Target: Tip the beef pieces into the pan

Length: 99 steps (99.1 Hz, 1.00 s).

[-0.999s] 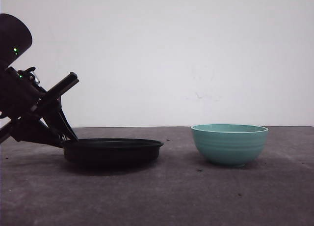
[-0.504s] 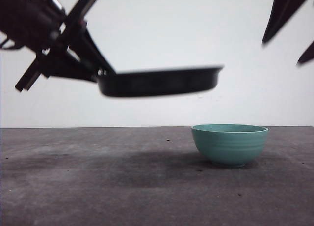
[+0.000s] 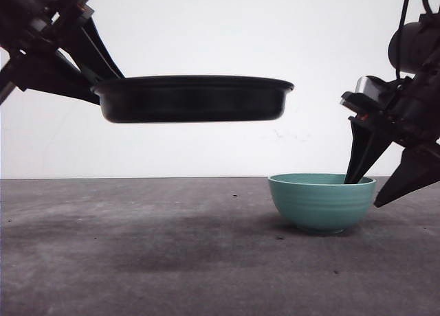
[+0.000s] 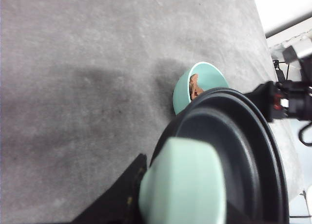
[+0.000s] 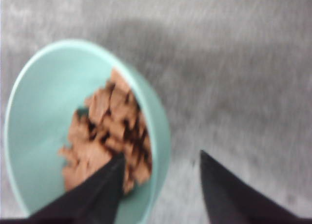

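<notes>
The black pan (image 3: 192, 99) hangs level in the air, up and to the left of the teal bowl (image 3: 322, 202). My left gripper (image 3: 93, 82) is shut on its mint-green handle (image 4: 183, 185); the pan's inside (image 4: 234, 151) looks bare. The beef pieces (image 5: 107, 131) lie as a reddish-brown heap inside the bowl (image 5: 48, 112), and a few beef pieces (image 4: 194, 86) peek out past the pan's rim. My right gripper (image 3: 362, 194) is open and straddles the bowl's right rim, one finger inside over the beef and the other outside; in its wrist view the right gripper (image 5: 160, 158) has the rim between its fingers.
The dark grey table (image 3: 137, 261) runs under both arms, with a white wall behind it. The pan's shadow falls on the table left of the bowl. The right arm (image 4: 287, 95) reaches in beyond the pan's far edge.
The pan, on the table a second ago, was lifted and has now shifted left and slightly higher. My right gripper came down from the upper right onto the bowl's rim.
</notes>
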Each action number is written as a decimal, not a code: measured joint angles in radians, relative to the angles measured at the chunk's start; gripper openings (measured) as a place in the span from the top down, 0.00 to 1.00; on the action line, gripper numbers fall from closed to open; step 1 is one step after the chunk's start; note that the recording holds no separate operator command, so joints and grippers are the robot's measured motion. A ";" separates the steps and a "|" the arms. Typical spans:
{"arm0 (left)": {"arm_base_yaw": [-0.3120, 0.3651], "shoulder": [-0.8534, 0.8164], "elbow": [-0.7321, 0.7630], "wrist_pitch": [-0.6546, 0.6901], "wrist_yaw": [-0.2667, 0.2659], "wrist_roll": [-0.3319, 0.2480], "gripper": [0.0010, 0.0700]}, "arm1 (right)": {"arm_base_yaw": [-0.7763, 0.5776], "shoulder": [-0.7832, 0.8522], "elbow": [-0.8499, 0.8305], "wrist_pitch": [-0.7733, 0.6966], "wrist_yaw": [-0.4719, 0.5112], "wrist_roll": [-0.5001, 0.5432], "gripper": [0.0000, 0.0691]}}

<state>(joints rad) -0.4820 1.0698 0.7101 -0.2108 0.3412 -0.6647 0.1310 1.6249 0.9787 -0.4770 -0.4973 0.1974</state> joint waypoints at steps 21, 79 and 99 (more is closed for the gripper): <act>0.000 -0.005 0.000 -0.034 0.000 0.023 0.94 | 0.000 0.003 0.000 0.064 0.000 0.029 0.93; -0.008 -0.005 0.001 -0.101 -0.056 0.063 0.94 | 0.105 -0.423 -0.001 0.257 -0.077 0.072 0.98; -0.012 -0.005 0.038 -0.106 -0.056 0.042 0.94 | 0.328 -0.545 -0.001 0.207 0.153 0.064 0.98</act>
<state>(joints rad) -0.4942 1.0645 0.7483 -0.3168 0.2855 -0.6228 0.4587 1.0801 0.9775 -0.2699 -0.3447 0.2615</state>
